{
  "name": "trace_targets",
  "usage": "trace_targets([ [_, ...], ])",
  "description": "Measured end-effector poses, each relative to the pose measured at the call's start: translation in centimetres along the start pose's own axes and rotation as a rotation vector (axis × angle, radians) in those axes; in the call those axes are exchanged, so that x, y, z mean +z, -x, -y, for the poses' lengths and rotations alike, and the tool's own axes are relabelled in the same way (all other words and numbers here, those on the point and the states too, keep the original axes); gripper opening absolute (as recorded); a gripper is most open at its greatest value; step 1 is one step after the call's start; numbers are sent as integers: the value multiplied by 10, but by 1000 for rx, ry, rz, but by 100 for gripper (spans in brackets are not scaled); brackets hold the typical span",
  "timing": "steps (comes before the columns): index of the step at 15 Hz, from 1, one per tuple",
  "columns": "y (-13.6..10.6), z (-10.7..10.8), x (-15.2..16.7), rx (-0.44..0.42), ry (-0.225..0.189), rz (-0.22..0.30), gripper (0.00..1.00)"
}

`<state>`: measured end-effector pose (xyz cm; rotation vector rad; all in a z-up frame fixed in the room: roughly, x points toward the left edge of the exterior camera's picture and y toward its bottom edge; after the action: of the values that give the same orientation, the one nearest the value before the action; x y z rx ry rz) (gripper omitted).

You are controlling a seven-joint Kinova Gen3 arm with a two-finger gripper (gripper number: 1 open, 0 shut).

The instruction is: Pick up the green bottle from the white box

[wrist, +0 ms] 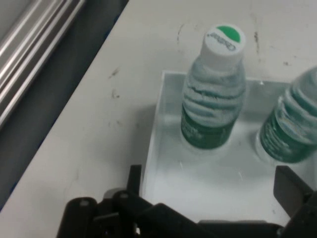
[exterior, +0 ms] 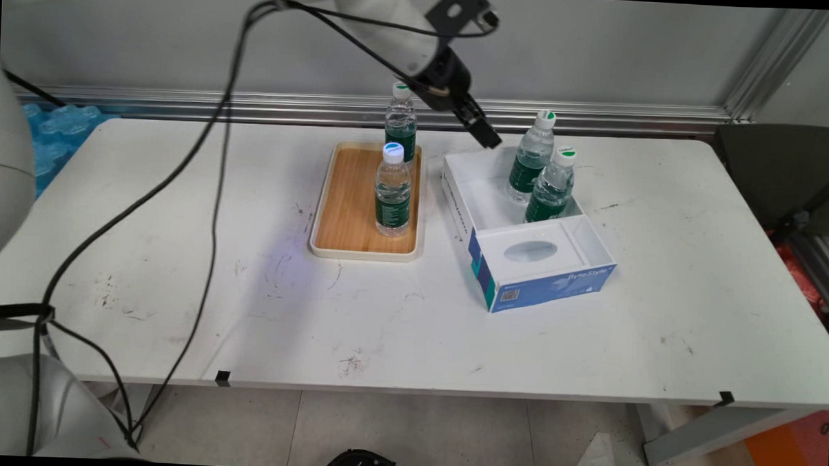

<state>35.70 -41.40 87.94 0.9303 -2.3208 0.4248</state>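
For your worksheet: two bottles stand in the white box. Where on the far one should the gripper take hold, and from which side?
Probably the neck just under the cap of the far bottle, coming from above. It stands upright, its base is in view on the box floor, and the near bottle crowds its right. The open gripper hovers to its left.

Two water bottles (exterior: pixel 393 189) stand on the wooden tray (exterior: pixel 350 210), one behind the other. Right of the tray sits the open box (exterior: pixel 524 254) with two more bottles (exterior: pixel 531 158) in its far end, side by side. The gripper (exterior: pixel 485 135) hangs over the box's far left corner.
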Motion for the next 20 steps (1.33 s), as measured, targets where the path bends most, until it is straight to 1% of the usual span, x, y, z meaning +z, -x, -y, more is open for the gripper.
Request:
trace_targets([
  [6, -20, 1, 67, 3, 24, 7, 100],
  [9, -28, 1, 92, 6, 42, 6, 100],
  [16, -39, 1, 127, 10, 91, 0, 100],
  [20, -42, 2, 139, 17, 107, -1, 100],
])
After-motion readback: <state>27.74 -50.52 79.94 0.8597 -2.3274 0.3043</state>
